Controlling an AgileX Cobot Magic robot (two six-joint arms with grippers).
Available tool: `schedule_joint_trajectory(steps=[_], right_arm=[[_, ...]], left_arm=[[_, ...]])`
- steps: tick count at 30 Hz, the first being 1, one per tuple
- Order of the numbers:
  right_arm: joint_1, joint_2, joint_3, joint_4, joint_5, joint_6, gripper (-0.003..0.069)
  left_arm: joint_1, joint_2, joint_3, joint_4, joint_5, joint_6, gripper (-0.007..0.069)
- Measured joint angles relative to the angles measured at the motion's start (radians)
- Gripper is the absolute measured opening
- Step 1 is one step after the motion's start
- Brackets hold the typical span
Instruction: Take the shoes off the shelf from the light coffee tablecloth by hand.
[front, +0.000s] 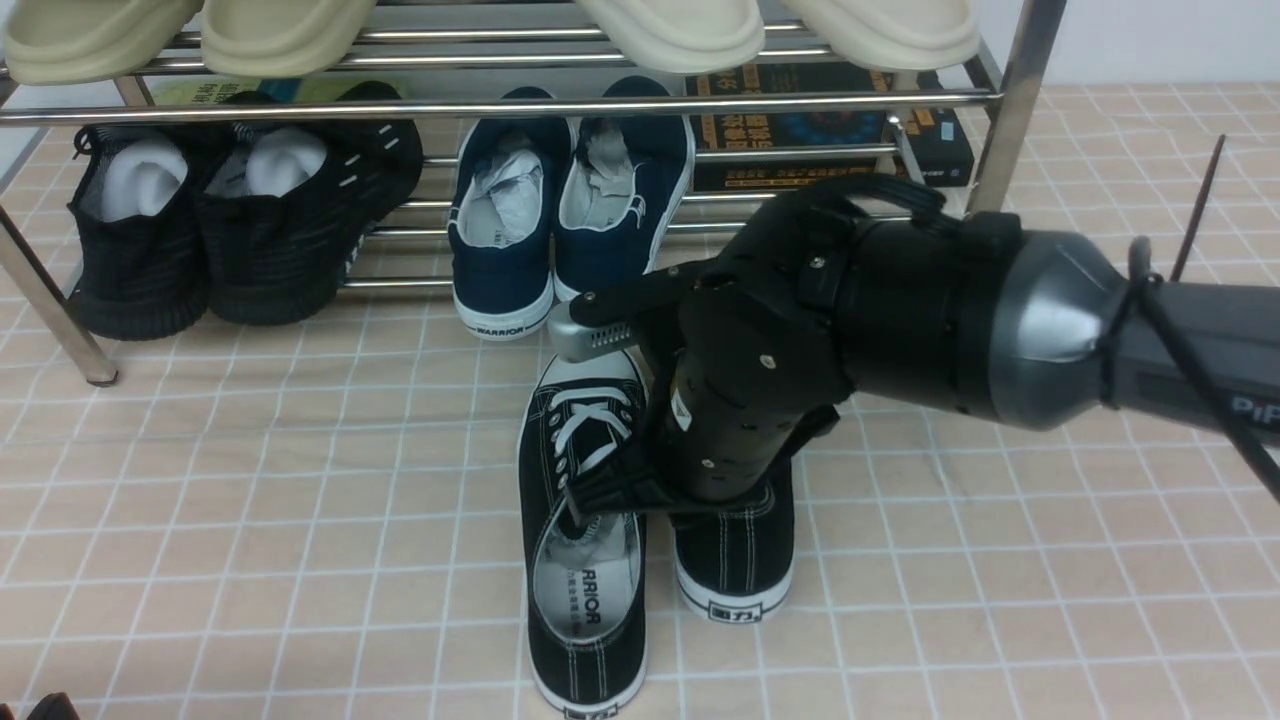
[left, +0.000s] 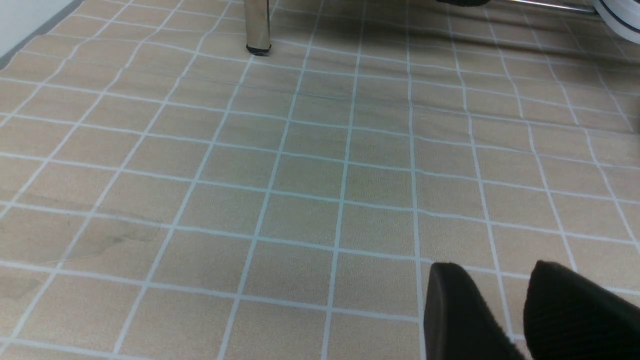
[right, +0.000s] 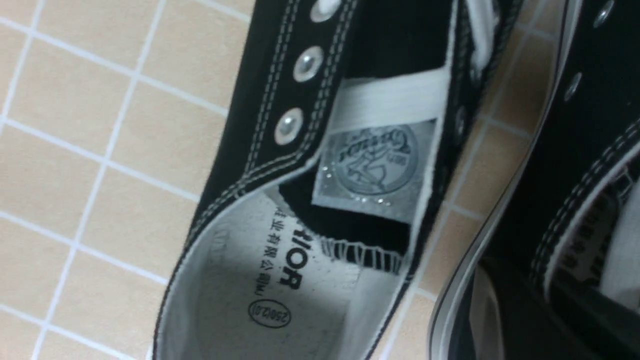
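Item: black canvas sneakers (front: 585, 600), one pair, white laces. Location: off the chrome shoe rack (front: 500, 105), side by side on the light coffee tablecloth (front: 250, 480) just in front of it, toes toward it. The right gripper (front: 570, 420) is over the pair, fingers wide apart (contact unclear). The left gripper (left: 492, 270) is low over bare cloth, fingers slightly apart, holding nothing.

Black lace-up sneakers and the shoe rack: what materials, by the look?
Black sneakers: matte fabric upper with white stitching, likely canvas; shiny eyelets look metal; white toe caps, probably rubber. Rack: mirror-bright tubes with sharp reflections, likely chrome-plated metal.
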Motion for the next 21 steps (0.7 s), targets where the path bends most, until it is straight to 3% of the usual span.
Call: schedule_joint_trajectory(steps=[7, 17, 21], right_arm=[[0.000, 0.000, 0.000, 0.046, 0.009, 0.000, 0.0071], [0.001, -0.013, -0.005, 0.095, 0.094, -0.021, 0.0315], [0.001, -0.064, -0.055, 0.095, 0.182, -0.099, 0.0298]], left_arm=[[0.000, 0.000, 0.000, 0.000, 0.000, 0.000, 0.0240], [0.000, 0.000, 0.000, 0.000, 0.000, 0.000, 0.0240], [0.000, 0.000, 0.000, 0.000, 0.000, 0.000, 0.0240]])
